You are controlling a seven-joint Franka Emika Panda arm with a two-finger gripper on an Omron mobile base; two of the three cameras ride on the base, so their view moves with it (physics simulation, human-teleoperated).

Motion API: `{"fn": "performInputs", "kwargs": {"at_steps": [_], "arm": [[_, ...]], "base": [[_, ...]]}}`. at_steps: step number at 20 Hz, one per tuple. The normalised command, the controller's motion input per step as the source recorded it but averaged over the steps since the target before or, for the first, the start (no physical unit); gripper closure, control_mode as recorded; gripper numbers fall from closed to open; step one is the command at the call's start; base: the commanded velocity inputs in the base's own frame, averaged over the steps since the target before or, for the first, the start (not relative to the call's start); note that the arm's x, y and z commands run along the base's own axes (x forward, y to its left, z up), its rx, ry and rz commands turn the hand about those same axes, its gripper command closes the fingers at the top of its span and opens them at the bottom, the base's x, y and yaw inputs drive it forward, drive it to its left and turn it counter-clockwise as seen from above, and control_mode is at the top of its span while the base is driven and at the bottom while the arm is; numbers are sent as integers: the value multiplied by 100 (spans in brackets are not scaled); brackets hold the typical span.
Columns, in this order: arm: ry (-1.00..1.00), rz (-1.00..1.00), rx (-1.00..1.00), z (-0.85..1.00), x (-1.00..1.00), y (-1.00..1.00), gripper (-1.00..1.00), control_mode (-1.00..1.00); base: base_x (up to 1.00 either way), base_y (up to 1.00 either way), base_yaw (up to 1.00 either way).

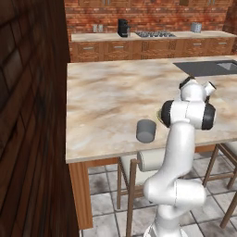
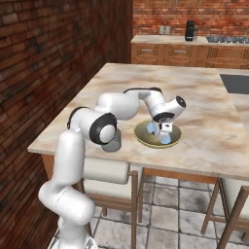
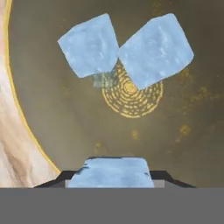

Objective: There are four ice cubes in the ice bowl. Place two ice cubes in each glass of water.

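The ice bowl (image 2: 142, 137) stands near the counter's front edge, olive-yellow with a golden rim (image 3: 19, 117). My gripper (image 2: 163, 128) reaches down into it. In the hand view the gripper (image 3: 114, 176) is shut on a pale blue ice cube (image 3: 114, 169) held between the dark fingertips. Two more ice cubes (image 3: 89, 46) (image 3: 155, 50) lie side by side on the bowl's floor beyond it, touching at a corner. One grey-blue glass of water (image 1: 146, 130) stands left of the bowl by the front edge; in the right base view this glass (image 2: 115, 144) is partly hidden behind my elbow.
A dark sink (image 1: 208, 68) is set into the counter's far right. Wooden stools (image 1: 132, 172) stand under the front edge. A brick wall (image 1: 28, 115) runs along the left. The back counter holds a coffee machine (image 1: 123, 28).
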Motion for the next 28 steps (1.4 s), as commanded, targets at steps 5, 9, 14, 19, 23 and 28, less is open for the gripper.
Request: {"fn": "performInputs", "kwargs": {"at_steps": [5, 9, 14, 19, 23, 28], "arm": [[0, -9, 0, 100, -86, 69, 100, -100], [0, -3, -14, 93, -100, 99, 100, -100], [1, 5, -18, 98, -97, 82, 100, -100], [11, 28, -19, 80, -77, 63, 100, -100], [5, 23, -15, 22, -69, 50, 100, -100], [-13, 3, -8, -40, -14, 4, 100, -100]], "base": [[0, 0, 0], [0, 0, 0], [0, 0, 0], [0, 0, 0], [0, 0, 0], [0, 0, 0]]}}
